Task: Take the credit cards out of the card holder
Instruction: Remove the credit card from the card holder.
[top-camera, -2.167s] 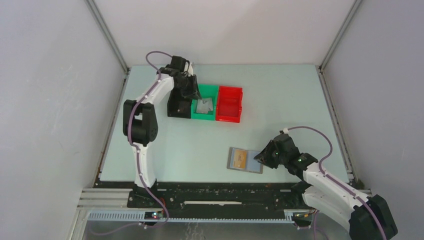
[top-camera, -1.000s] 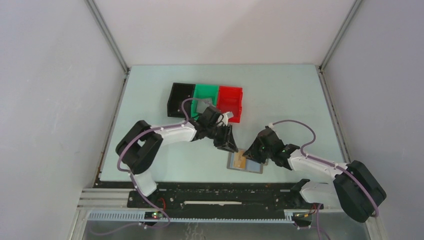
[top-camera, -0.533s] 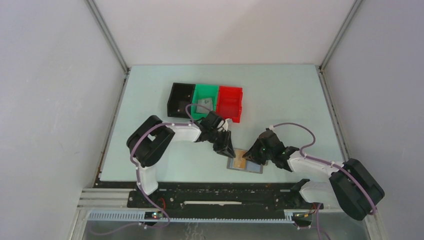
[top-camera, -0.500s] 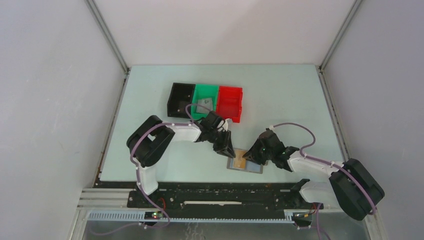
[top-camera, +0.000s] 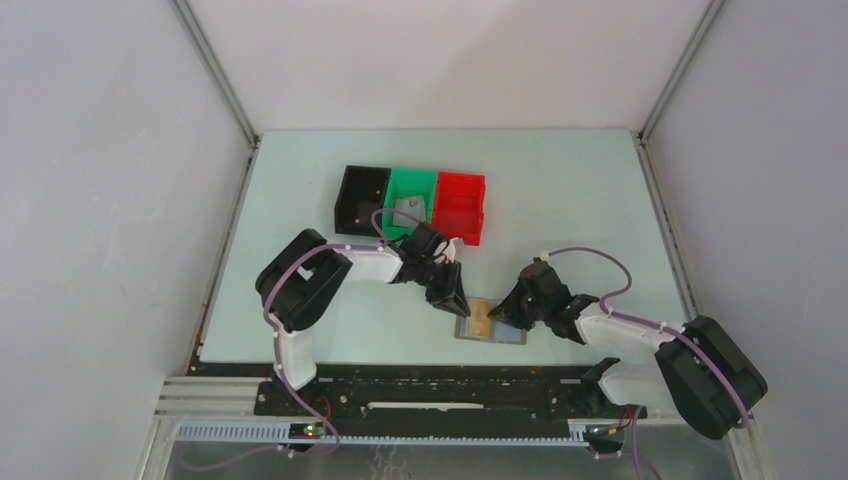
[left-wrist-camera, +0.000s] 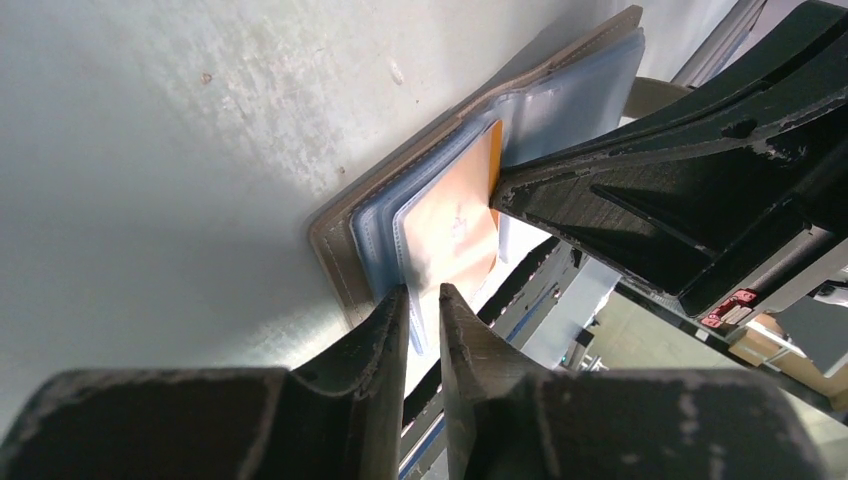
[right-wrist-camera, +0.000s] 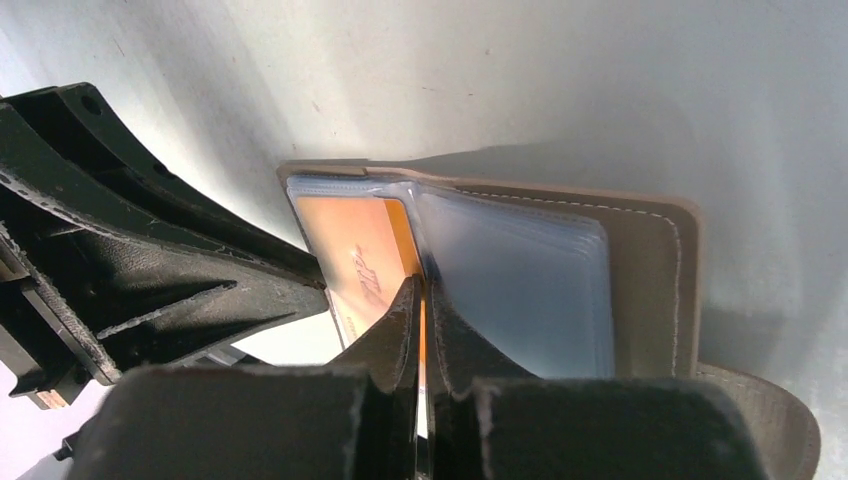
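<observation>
Now | left fingers (left-wrist-camera: 385, 340) near-shut, grip unclear | right fingers (right-wrist-camera: 395, 340) pinching orange card (right-wrist-camera: 360, 260) | card holder (right-wrist-camera: 650, 270) half-hidden

Black bin (top-camera: 358, 198), green bin (top-camera: 412, 180), red bin (top-camera: 460, 205) touching in row on table (top-camera: 570, 190).

**What my worktop carries**

My worktop (top-camera: 560, 200) is a pale grey-green sheet, and my wrist views show it scuffed and speckled. Left of its middle, three small bins stand directly on it in a touching row. From left to right they are the black bin (top-camera: 345, 205), the green bin (top-camera: 413, 175) and the red bin (top-camera: 460, 210). Apart from them, close to the near edge, the card holder (top-camera: 497, 337) lies opened flat. Its taupe cover is down on the surface and its blue-grey pockets face up.
</observation>
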